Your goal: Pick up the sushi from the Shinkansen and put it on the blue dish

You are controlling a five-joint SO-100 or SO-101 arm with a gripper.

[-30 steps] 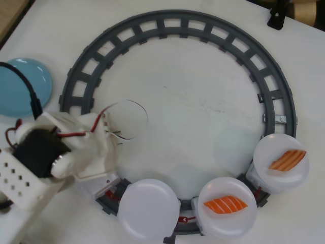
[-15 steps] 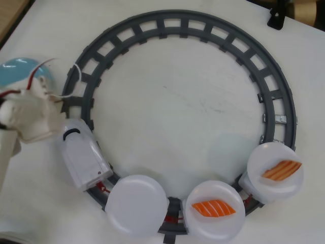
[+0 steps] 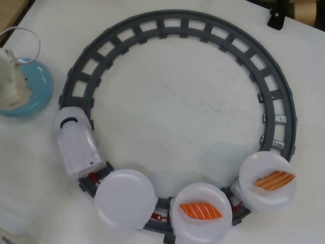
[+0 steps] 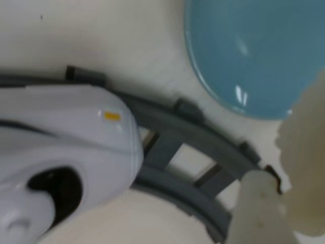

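A white Shinkansen (image 3: 76,145) stands on the left of the round grey track (image 3: 183,23) and pulls three white plates. The first plate (image 3: 124,198) is bare. The second carries an orange sushi (image 3: 200,210), the third another sushi (image 3: 274,180). The blue dish (image 3: 41,86) lies outside the track at upper left. My cream gripper (image 3: 12,84) hangs over the dish's left part. In the wrist view the train's nose (image 4: 66,147) is lower left and the dish (image 4: 254,56) is upper right. The gripper (image 4: 277,188) shows as blurred pale shapes at the right edge; nothing orange shows between them.
A white cable (image 3: 23,38) loops above the dish. A black stand (image 3: 277,18) sits at the top right beyond the track. The white table (image 3: 177,107) shows inside the ring.
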